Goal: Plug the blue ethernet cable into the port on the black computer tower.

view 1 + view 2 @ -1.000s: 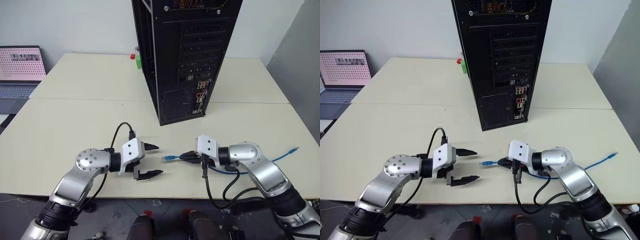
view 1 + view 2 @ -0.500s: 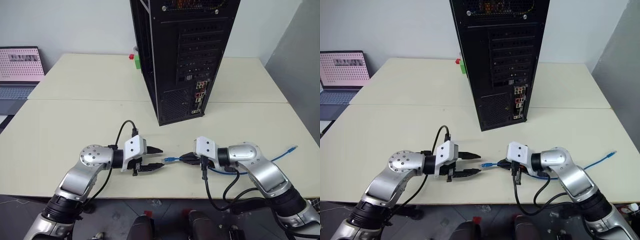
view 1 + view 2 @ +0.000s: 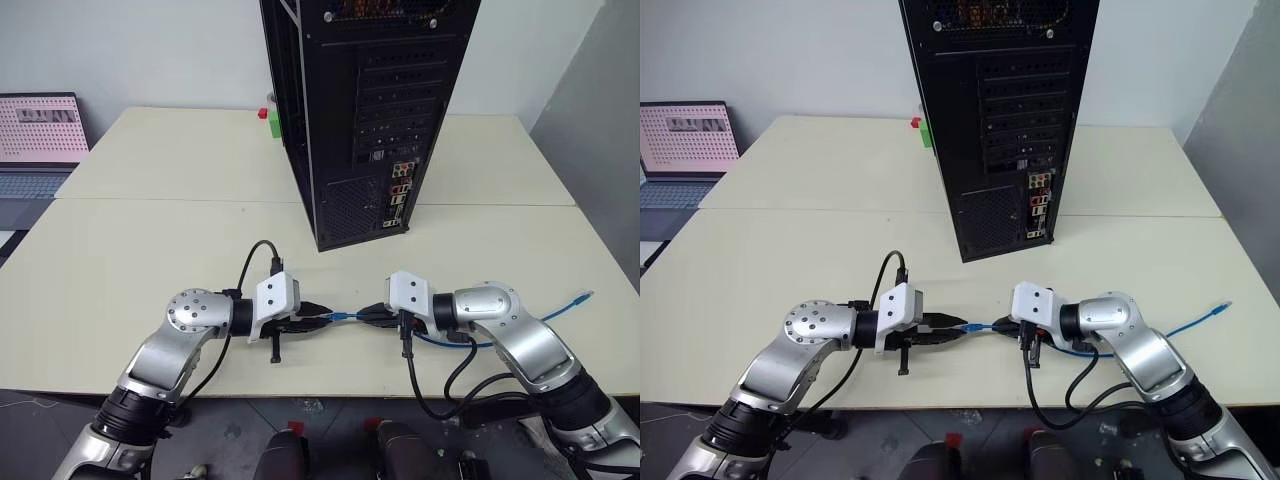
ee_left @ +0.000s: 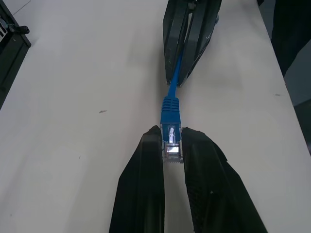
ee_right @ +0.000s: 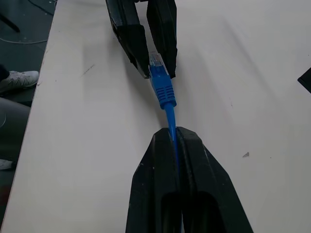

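While both the left end effector [image 3: 318, 319] and right end effector [image 3: 368, 314] clamp the blue ethernet cable [image 4: 170, 112] near the black computer tower [image 3: 375, 110], its port [image 3: 397, 199] remains unplugged.

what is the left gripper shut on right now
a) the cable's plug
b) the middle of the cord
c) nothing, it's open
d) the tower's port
a: the left gripper has both fingers pinched on the clear plug of the cable, while the right gripper holds the cord just behind it.
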You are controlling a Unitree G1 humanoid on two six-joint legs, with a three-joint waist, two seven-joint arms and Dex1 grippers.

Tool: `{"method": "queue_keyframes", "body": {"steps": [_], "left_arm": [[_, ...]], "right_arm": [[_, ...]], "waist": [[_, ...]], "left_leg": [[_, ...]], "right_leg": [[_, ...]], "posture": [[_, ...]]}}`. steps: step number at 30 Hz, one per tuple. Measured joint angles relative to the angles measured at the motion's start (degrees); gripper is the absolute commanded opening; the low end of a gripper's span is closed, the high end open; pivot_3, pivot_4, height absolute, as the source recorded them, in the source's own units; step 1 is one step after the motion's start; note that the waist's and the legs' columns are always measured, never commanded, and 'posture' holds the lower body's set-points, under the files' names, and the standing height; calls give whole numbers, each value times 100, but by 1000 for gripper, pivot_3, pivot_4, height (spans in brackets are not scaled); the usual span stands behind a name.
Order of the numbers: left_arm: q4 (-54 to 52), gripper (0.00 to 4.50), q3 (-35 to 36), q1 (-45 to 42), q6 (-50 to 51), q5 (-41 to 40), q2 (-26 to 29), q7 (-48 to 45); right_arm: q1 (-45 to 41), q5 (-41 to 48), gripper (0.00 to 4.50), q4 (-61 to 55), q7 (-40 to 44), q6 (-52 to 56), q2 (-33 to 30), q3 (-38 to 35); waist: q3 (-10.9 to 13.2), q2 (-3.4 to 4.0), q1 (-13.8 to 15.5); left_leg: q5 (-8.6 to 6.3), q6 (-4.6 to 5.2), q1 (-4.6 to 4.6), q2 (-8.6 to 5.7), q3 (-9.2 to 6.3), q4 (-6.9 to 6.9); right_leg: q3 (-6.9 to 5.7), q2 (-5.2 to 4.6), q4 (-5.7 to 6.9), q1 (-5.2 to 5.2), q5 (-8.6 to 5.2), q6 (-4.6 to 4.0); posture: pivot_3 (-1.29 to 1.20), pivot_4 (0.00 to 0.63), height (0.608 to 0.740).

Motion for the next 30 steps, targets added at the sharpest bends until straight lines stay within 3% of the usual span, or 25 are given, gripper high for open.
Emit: {"method": "queue_keyframes", "body": {"steps": [4, 12, 19, 22, 30], "left_arm": [[47, 271, 0, 4, -307, 147, -26, 65], [606, 271, 1, 107, -2162, 903, -328, 686], [1572, 271, 144, -128, -5371, 2312, -439, 2089], [1939, 271, 227, -242, -6584, 2991, -364, 2714], [2328, 271, 272, -491, -7586, 3934, -351, 3706]], "right_arm": [[-26, -72, 854, 16, 2, -75, -6, 1], [-46, 81, 2769, 44, 187, -133, -372, -305], [38, 1570, 2803, -598, 227, 1311, -389, -1337], [20, 2120, 2803, -700, -187, 1984, 95, -1540], [-198, 2349, 2803, -651, -778, 2413, 635, -1456]], "waist": [[0, 0, 0], [0, 0, 17], [-1, 0, 15], [-1, 1, 9], [-2, 1, 18]], "left_leg": [[0, 0, 0, 0, 0, 0], [0, 0, -3, 0, -4, 2], [0, 0, -3, 3, -9, 1], [0, 0, -2, 6, -10, 0], [0, 1, -17, 3, -28, 3]], "right_leg": [[-1, 0, 0, 0, 0, 0], [-6, -8, 0, 1, 1, -2], [-10, -20, 0, 3, 4, -4], [-11, -23, 2, 3, 5, -5], [-45, -26, 2, 3, 5, -2]], "posture": [[0, 150, 740], [0, 150, 740], [0, 150, 740], [0, 150, 740], [0, 150, 740]]}}
